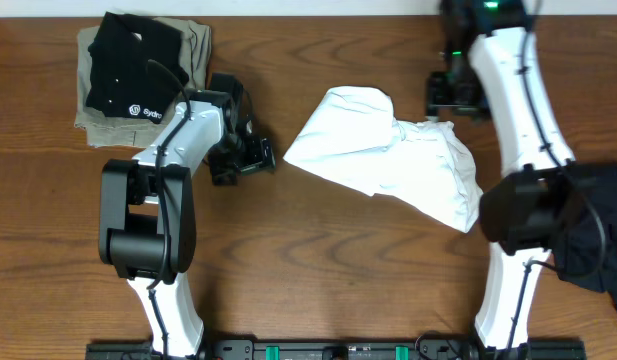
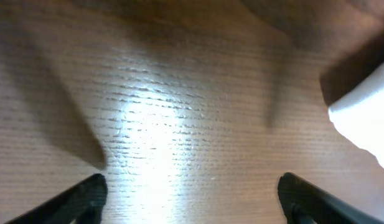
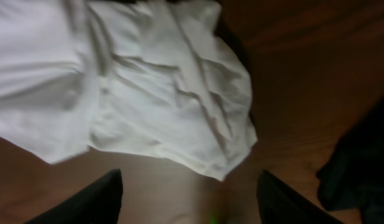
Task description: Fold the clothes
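T-shirt (image 1: 388, 150) bunched, nothing held.
Your left gripper (image 2: 192, 190) and right gripper (image 3: 188, 186) gape empty; next likely means pinching its edges.

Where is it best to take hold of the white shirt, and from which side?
Probably the left corner of the shirt, from the left with the left gripper: it lies thin and flat on the table, nearest that open gripper; the middle is bunched.
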Robot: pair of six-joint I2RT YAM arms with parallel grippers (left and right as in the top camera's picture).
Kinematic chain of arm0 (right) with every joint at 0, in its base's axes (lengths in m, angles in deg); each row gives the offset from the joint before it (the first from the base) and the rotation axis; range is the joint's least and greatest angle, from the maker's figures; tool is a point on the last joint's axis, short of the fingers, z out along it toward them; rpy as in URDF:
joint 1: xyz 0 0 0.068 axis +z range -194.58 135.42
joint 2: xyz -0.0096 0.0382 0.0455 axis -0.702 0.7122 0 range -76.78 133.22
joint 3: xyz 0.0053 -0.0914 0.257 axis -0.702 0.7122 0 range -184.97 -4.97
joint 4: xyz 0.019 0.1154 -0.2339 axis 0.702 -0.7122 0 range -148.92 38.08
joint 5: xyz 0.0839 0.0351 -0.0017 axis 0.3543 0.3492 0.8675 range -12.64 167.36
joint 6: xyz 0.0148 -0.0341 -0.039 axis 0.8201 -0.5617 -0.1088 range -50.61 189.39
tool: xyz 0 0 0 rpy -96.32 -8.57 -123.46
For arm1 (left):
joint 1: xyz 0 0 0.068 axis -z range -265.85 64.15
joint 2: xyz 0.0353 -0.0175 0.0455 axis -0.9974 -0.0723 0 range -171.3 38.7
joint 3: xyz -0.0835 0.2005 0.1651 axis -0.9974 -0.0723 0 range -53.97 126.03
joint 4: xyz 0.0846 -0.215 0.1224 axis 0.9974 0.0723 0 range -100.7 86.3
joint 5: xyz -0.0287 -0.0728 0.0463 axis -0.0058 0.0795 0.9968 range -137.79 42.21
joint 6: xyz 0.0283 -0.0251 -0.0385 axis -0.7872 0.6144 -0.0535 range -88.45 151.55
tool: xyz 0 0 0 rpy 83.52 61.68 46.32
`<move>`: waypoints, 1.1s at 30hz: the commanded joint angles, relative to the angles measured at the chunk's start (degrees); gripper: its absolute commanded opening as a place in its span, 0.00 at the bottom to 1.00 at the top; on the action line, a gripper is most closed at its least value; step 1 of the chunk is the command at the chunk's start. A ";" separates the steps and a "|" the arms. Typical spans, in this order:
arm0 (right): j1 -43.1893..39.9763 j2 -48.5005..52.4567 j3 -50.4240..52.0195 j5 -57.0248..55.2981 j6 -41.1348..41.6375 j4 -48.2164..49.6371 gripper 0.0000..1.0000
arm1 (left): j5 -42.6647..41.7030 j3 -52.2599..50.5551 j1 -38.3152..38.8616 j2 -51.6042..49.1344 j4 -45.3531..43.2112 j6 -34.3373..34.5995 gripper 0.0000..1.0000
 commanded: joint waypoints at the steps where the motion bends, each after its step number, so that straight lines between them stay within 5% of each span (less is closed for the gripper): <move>1: -2.95 0.17 4.57 5.25 -8.15 -0.26 0.67 | -0.31 -0.39 -0.24 1.16 0.26 0.00 0.95; 14: -7.52 0.17 23.91 6.36 -19.34 12.79 0.66 | -0.31 -0.39 -0.24 1.16 -0.79 0.00 0.96; 27: -5.99 0.20 37.73 6.67 -19.28 26.53 0.68 | -0.28 -0.39 -0.24 1.16 -0.85 -0.02 0.96; 31: -5.99 0.17 37.79 8.81 -18.75 27.08 0.57 | -0.31 -0.39 -0.24 1.16 -0.85 0.00 0.96; 33: -5.99 0.17 37.79 10.49 -18.45 27.54 0.38 | -0.31 -0.39 -0.24 1.16 -0.83 -0.02 0.96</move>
